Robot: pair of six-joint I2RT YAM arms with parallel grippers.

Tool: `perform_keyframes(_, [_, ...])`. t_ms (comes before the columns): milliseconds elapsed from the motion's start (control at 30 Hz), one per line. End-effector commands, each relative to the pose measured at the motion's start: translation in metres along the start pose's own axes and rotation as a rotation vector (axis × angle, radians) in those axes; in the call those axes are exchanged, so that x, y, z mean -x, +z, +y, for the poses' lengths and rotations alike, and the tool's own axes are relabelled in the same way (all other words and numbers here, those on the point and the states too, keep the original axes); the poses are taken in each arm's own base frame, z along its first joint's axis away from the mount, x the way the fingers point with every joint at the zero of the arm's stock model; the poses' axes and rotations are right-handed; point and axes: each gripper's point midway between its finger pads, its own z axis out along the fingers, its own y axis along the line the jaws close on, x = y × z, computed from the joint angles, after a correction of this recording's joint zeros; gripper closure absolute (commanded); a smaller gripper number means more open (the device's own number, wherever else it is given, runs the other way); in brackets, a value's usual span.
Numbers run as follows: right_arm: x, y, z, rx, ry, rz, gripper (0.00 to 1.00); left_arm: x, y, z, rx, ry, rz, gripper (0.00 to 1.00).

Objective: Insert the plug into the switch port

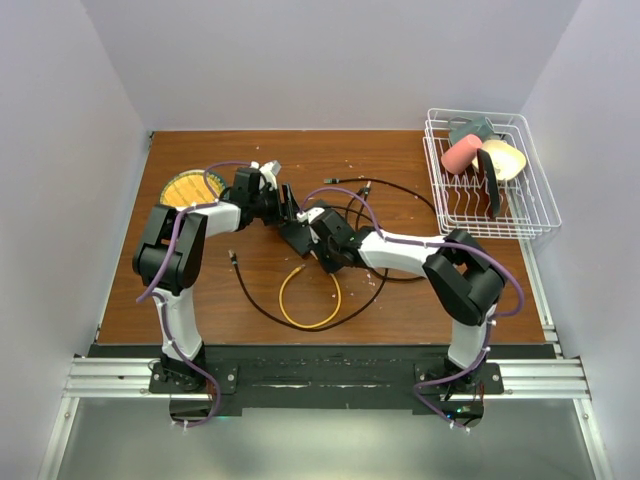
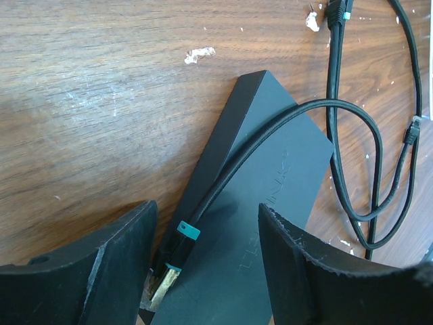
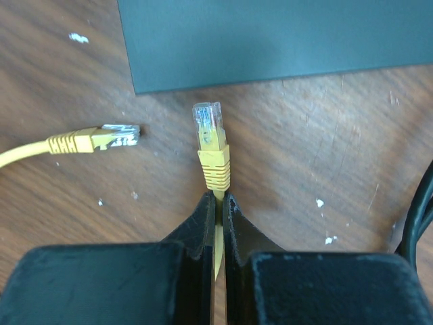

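Observation:
The switch [image 2: 270, 203] is a flat dark grey box lying slantwise on the wooden table, also seen in the top view [image 1: 297, 237]. My left gripper [image 2: 208, 206] hangs open over its near end, one finger [image 2: 101, 271] on each side. A black cable with a teal-tabbed connector [image 2: 177, 238] runs along the box's left edge. My right gripper [image 3: 218, 195] is shut on the yellow cable just behind the plug [image 3: 208, 125]. The plug's clear tip points at the switch's long edge [image 3: 270, 40], a short gap away. No switch port shows in any view.
A second yellow connector [image 3: 101, 139] lies loose to the left of the held plug. The yellow cable's loop [image 1: 310, 300] and black cables [image 1: 400, 200] lie on the table. A white wire rack [image 1: 485, 175] stands at the back right, a yellow plate [image 1: 185, 188] at the back left.

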Motion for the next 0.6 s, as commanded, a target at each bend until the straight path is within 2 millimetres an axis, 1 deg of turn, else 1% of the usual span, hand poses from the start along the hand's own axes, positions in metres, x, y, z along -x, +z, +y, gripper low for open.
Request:
perform_keyframes(0, [0.0076,0.0043,0.0031,-0.014,0.008,-0.002,1.0,-0.0256,-0.0062,0.0038,0.029,-0.05,0.083,0.33])
perform_keyframes(200, [0.0064,0.0053,0.0032,-0.021,0.012,0.016,1.0,-0.0264,-0.0059,0.0041,0.028,-0.054,0.085,0.33])
perform_keyframes(567, [0.0013,0.0088,0.0102,-0.005,0.018,0.088,1.0,-0.0266,-0.0058,0.0036,0.026,-0.06,0.084,0.33])
